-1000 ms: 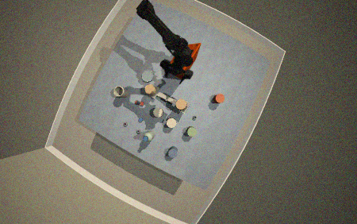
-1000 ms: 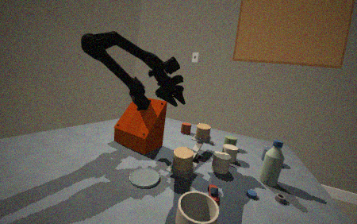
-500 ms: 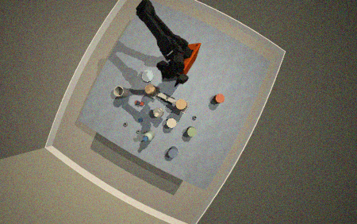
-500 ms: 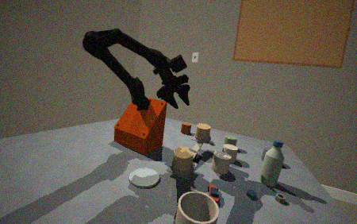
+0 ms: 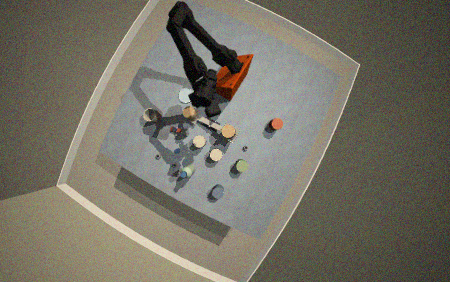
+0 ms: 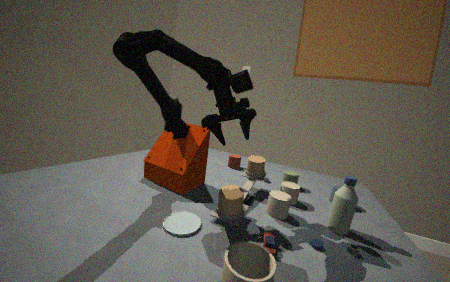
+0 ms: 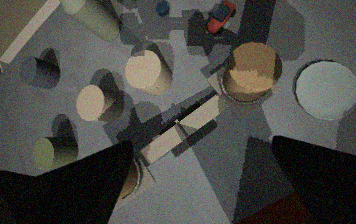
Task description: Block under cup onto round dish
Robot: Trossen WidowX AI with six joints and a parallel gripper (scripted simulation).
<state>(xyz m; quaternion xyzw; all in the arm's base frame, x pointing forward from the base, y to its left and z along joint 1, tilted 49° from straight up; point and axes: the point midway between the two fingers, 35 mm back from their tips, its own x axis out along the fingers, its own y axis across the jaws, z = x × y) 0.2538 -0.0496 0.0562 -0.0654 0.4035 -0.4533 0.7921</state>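
One tan cup [image 5: 189,112] [image 6: 231,202] [image 7: 252,72] stands upside down on the balance end nearer the dish. The other tan cup [image 5: 228,131] [image 6: 256,166] stands on the far end; the left finger partly covers it in the wrist view. The pale balance beam [image 5: 209,123] [image 7: 200,116] runs between them; I cannot tell which end is lower. The block is hidden. The pale round dish [image 5: 185,95] [image 6: 182,224] [image 7: 326,90] lies beside the nearer cup with nothing on it. My gripper [image 6: 235,141] [image 7: 202,145] is open and empty, pointing down, high above the balance area.
Two cream cylinders [image 5: 199,141] [image 5: 215,154] stand close beside the balance. A green cylinder [image 5: 242,166], a blue-grey cylinder [image 5: 217,192], a red cylinder [image 5: 276,123] and a bottle [image 6: 343,210] stand farther out. A red toy car [image 6: 269,243] and an open cup [image 5: 150,114] are near the dish side.
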